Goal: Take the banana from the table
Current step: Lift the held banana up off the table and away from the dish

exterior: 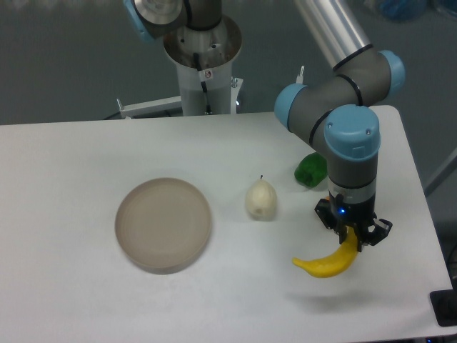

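The bright yellow curved banana (pixel 325 263) hangs from my gripper (pixel 352 237), which is shut on its right end. The banana's free left tip points left and its shadow falls on the white table (pixel 64 300) just below it, so it is lifted slightly off the surface. The gripper points straight down at the right side of the table, to the right of the pale pear.
A pale pear (pixel 260 199) stands upright at mid-table. A round beige plate (pixel 163 224) lies to its left. A green object (pixel 311 170) sits behind the gripper, partly hidden by the arm. The robot base (pixel 203 64) stands at the back edge. The table's right edge is close to the gripper.
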Tool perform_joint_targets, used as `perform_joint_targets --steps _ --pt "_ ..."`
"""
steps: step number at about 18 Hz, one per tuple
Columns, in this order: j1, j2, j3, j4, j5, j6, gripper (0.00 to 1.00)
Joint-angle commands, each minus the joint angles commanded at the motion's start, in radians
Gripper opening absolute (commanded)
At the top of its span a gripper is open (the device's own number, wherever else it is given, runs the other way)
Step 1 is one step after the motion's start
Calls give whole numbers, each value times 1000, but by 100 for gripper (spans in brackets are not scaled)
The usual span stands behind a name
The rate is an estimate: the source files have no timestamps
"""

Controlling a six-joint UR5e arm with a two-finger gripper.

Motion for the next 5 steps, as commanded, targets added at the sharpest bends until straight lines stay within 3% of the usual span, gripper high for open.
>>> perform_joint_targets --steps 5 --pt "-2 0 8 2 -3 0 29"
